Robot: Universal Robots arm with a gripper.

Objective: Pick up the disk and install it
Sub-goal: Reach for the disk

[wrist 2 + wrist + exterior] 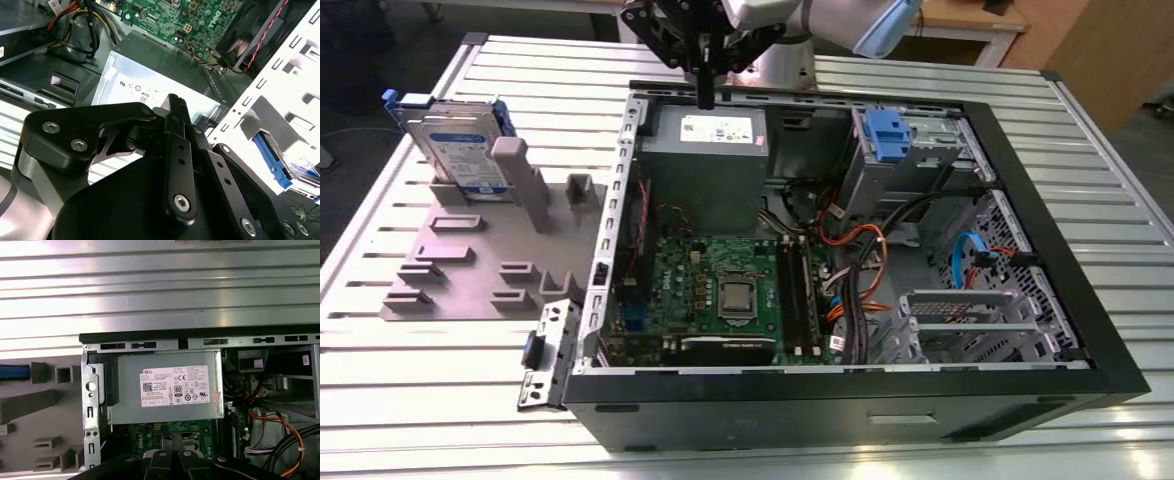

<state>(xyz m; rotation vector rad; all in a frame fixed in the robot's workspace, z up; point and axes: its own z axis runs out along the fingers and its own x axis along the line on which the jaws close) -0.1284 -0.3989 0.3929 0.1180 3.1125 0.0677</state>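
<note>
Exterior view: end effector (706, 92) is at top centre, over the grey power supply box (700, 150) in the open PC case (854, 410). Its fingers are pinched together, holding nothing. The disk (454, 150) stands on edge in the grey holder (467, 250) at upper left on the worktop (400, 400), well apart from the end effector.
</note>
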